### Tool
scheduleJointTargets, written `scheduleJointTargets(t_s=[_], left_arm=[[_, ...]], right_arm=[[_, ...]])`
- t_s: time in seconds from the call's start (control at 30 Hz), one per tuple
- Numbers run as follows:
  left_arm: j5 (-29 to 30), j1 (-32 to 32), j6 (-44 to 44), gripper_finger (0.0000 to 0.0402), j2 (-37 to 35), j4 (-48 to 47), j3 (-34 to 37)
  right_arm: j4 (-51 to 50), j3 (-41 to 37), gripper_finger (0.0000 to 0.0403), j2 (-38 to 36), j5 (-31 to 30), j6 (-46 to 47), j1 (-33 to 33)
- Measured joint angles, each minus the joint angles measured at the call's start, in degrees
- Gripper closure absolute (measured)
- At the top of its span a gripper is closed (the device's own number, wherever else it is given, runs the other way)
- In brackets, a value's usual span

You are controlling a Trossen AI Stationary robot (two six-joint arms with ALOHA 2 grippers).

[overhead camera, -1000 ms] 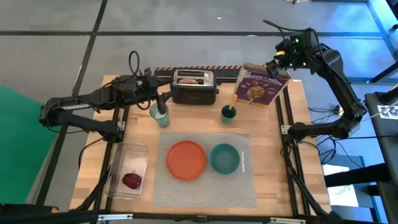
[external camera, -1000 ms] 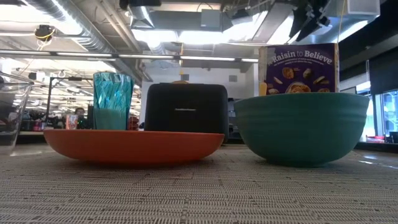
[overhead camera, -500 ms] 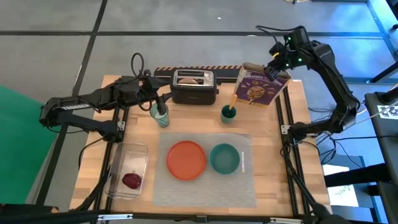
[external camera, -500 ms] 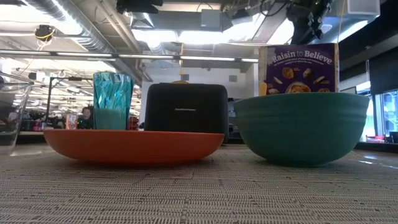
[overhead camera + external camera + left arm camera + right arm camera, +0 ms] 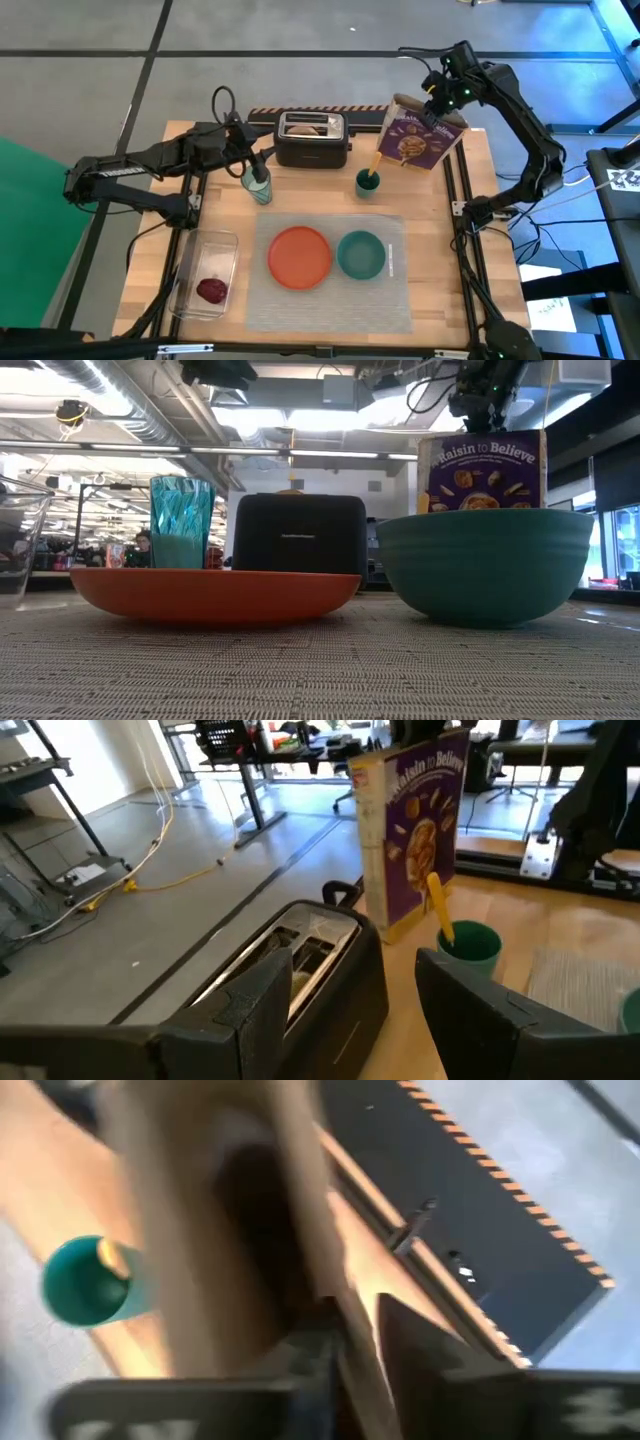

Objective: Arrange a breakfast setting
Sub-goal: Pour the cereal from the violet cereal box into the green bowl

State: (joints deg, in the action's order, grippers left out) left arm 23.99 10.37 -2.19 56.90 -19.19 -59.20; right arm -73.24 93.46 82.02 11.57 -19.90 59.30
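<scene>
The purple cereal box (image 5: 420, 140) stands at the far right of the table, and my right gripper (image 5: 432, 100) is shut on its top. My left gripper (image 5: 253, 165) hangs open above the bluish tumbler (image 5: 259, 188), which stands beside the black toaster (image 5: 312, 140); in the left wrist view my left gripper (image 5: 352, 965) has the toaster and some bare wood behind its gap. The orange plate (image 5: 299, 256) and the teal bowl (image 5: 361, 254) rest on the grey placemat (image 5: 330, 300). An orange-handled spoon (image 5: 376, 162) stands in a green cup (image 5: 367, 183). The dark red fruit (image 5: 211, 290) lies in a clear container. My right gripper has the cereal box's open top flap (image 5: 335, 1270) between its two fingers, coming down from above. The wrist view is blurred, so how far back the flap reaches does not show. The box stands upright on the table.
The clear container (image 5: 205, 272) sits at the near left of the table. The toaster has something pale in its slot (image 5: 300, 955). Bare wood shows between the placemat and the cup.
My right gripper has come down and toward the table's left edge, from just above the cereal box onto its top.
</scene>
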Motion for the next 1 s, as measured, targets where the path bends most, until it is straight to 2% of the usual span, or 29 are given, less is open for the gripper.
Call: scheduleJointTargets(t_s=[0.07, 0.27, 0.5, 0.73, 0.87, 1.0], left_arm=[[-0.02, -0.02, -0.01, 0.0194, -0.02, -0.02, 0.00], [0.77, -0.02, -0.01, 0.0194, 0.00, -0.01, 0.00], [0.09, 0.66, 0.12, 0.0193, 1.03, 3.79, -0.02], [-10.57, 4.32, 0.54, 0.0151, 6.90, 10.08, -0.75], [-15.00, 5.84, 0.11, 0.0106, 11.52, 9.83, -6.26], [-19.73, 6.40, -4.28, 0.0059, 16.89, 9.97, -13.98]], right_arm=[[-0.56, -0.02, 0.0392, 0.06, 1.14, -0.73, -0.04], [-3.54, 1.16, 0.0401, -1.41, -2.01, -1.97, -0.04], [-8.94, 12.41, 0.0402, -5.16, 0.02, -2.87, -0.04], [-11.47, 26.73, 0.0403, -7.07, 10.90, -1.57, -0.08], [-11.42, 33.25, 0.0403, -7.33, 19.94, 1.06, -0.08], [-10.18, 37.48, 0.0403, -7.37, 29.99, 3.51, -0.08]])
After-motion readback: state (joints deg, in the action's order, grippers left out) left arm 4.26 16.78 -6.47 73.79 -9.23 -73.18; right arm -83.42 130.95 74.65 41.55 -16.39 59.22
